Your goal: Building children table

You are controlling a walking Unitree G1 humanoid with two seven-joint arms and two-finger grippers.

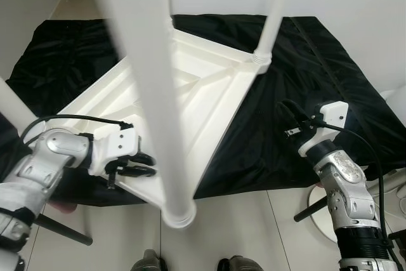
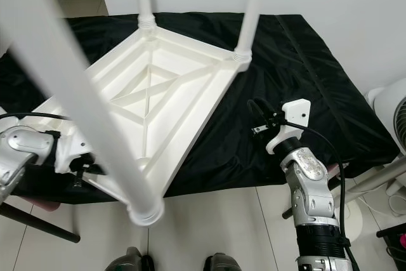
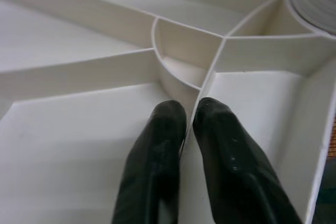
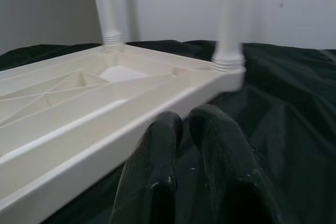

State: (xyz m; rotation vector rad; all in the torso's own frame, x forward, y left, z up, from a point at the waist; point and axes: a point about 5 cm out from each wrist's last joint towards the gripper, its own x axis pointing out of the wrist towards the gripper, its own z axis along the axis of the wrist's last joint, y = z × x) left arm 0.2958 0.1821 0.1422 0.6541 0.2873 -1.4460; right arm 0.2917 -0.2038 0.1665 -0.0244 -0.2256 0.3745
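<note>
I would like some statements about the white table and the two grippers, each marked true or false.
1. The white table top lies upside down on a black cloth, its ribbed underside up. True.
2. No leg is fitted yet. False: legs already stand up from the corners.
3. The left gripper is at the table's near edge, its fingers straddling a thin rib. True.
4. The right gripper grips a leg. False: it holds nothing and is over the cloth beside the table.
5. The cloth is red. False: it is black.
</note>
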